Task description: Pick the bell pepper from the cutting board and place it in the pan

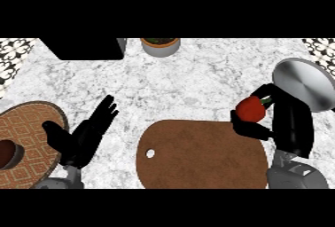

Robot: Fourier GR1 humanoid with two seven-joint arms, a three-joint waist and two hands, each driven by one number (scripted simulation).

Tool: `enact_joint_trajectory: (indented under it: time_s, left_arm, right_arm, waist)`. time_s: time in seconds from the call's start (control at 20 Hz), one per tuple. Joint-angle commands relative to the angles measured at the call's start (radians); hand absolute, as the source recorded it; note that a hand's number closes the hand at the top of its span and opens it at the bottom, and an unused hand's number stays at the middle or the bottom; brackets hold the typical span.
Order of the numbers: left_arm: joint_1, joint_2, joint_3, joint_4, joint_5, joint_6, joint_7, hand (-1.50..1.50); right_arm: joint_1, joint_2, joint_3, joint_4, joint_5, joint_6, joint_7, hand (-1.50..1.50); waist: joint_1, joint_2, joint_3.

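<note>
Red bell pepper (250,108), green stem toward the upper right, held off the cutting board (203,155) just past its upper-right edge, over bare tabletop (196,80). Clasped by the right hand (262,119), fingers curled round its lower and far sides. Just up and to the right: the pan (304,83), grey metal, round, rim nearly touching the hand's back. Judged from this: grasp done, carry part-way, only a short move up-right left before release over the pan. Far nearer to the pan than the other arm. Left hand (82,135) open and resting, fingers up, beside the patterned round mat (26,133) at the left edge, well apart from pepper and pan.
</note>
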Motion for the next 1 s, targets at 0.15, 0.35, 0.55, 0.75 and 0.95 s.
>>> enact_joint_trajectory:
  time_s: [0.15,0.35,0.55,0.75,0.95]
  left_arm:
    - [-0.050,-0.027,0.012,-0.010,-0.012,0.035,0.044,0.00]
    - [-0.040,-0.048,-0.022,0.027,-0.050,0.019,0.007,0.00]
    - [-0.095,-0.026,0.020,0.069,-0.033,-0.011,0.006,0.00]
    - [-0.055,-0.016,0.025,0.039,-0.013,-0.034,0.008,0.00]
    - [-0.064,-0.029,0.012,0.023,-0.019,-0.023,0.032,0.00]
  right_arm:
    - [-0.053,-0.063,-0.247,0.208,-0.282,-0.122,-0.203,1.50]
    - [-0.140,-0.156,-0.284,0.455,-0.198,-0.214,-0.299,1.50]
    - [-0.233,-0.239,-0.372,0.691,-0.225,-0.317,-0.414,1.50]
    - [-0.366,-0.335,-0.467,0.907,-0.243,-0.437,-0.489,1.50]
    - [-0.397,-0.394,-0.555,1.091,-0.294,-0.578,-0.609,1.50]
  waist:
    - [0.014,0.003,0.000]
    - [0.020,0.004,-0.001]
    - [0.022,0.007,-0.001]
    - [0.038,0.010,0.000]
    - [0.044,0.015,0.002]
